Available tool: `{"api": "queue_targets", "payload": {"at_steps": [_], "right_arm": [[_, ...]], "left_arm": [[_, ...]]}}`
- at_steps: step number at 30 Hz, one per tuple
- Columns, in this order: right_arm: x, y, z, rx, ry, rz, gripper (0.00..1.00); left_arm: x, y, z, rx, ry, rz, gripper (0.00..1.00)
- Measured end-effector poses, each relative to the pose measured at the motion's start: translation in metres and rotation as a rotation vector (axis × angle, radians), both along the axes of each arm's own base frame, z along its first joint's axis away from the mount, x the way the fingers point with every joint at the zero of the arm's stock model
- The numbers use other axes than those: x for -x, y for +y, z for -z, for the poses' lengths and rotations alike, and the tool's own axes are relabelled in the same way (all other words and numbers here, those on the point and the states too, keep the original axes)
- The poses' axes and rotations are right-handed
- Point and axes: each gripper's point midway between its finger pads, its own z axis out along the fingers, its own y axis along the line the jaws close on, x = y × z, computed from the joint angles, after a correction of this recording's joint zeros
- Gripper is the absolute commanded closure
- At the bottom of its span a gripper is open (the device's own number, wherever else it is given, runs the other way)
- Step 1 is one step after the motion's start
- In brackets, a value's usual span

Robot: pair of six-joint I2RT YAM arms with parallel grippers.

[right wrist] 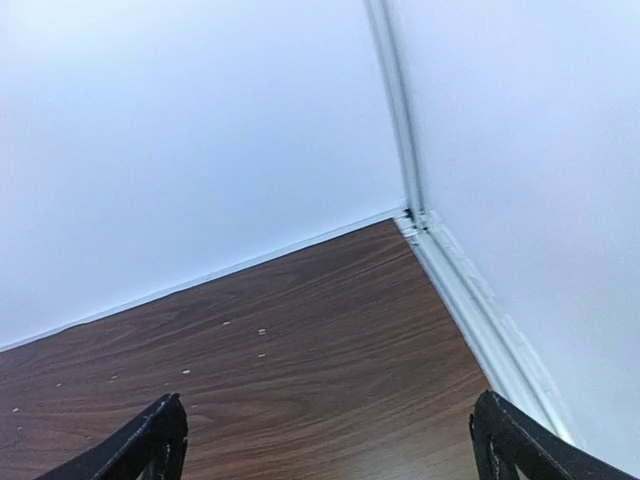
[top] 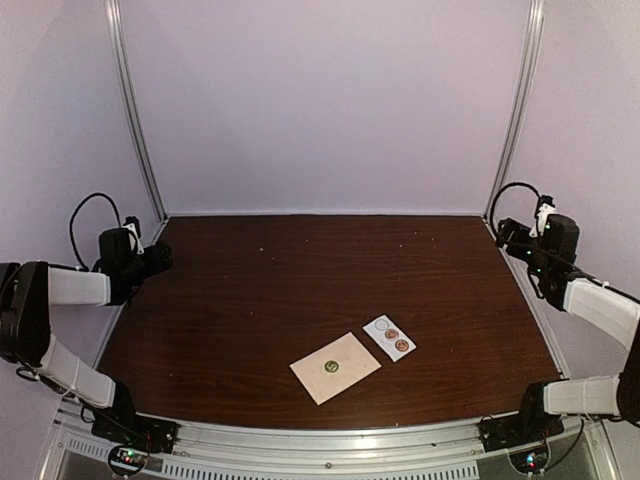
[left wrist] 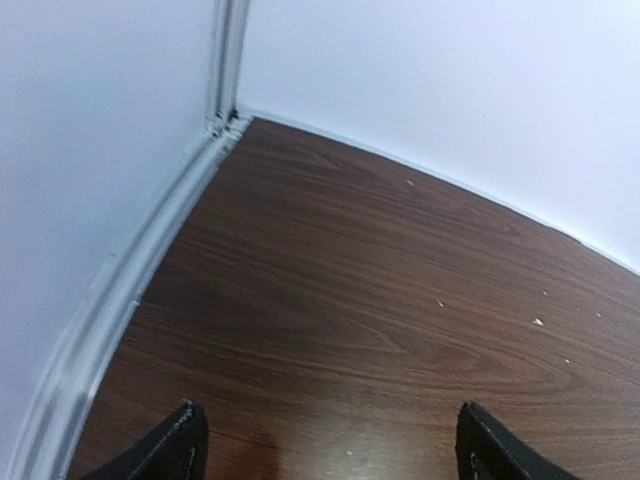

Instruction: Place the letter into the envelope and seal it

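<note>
The bottom edges are cropping the left fingers (left wrist: 182, 446) and the right fingers (right wrist: 152, 444); the round sticker (top: 330, 368) on the envelope (top: 352, 357) is appearing too small to read.

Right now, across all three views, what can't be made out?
- The letter: seen in no view; whether it lies inside the envelope, the paper hides.
- Envelope's round centre mark, top view: too small to tell if it seals the flap.
- The sticker strip, top view: prints too small.
- Wrist views: only table corners; envelope outside both frames.
</note>
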Motion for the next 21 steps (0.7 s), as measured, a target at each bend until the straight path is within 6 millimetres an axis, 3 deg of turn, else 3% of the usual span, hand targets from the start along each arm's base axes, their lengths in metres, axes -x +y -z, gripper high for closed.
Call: {"api": "queue_targets", "payload": {"at_steps": [3, 6, 9, 11, 16, 21], "right_arm": [[0.013, -0.027, 0.02, 0.031, -0.028, 0.077, 0.0], [0.022, -0.034, 0.054, 0.064, 0.001, 0.099, 0.0], [0.026, -0.036, 0.076, 0.09, 0.024, 0.109, 0.0], [0.027, -0.038, 0.075, 0.098, 0.011, 0.117, 0.0], [0.024, -0.039, 0.053, 0.107, -0.088, 0.124, 0.0], [0.026, -0.04, 0.053, 0.109, -0.101, 0.132, 0.0]], "left_arm": [[0.015, 0.016, -0.015, -0.077, -0.09, -0.066, 0.13], [0.024, 0.025, -0.025, -0.155, -0.173, -0.107, 0.12], [0.039, 0.032, -0.014, -0.213, -0.194, -0.138, 0.12], [0.044, 0.035, -0.009, -0.234, -0.19, -0.149, 0.11], [0.046, 0.041, -0.024, -0.268, -0.247, -0.182, 0.11], [0.051, 0.043, -0.032, -0.288, -0.286, -0.198, 0.1]]}}
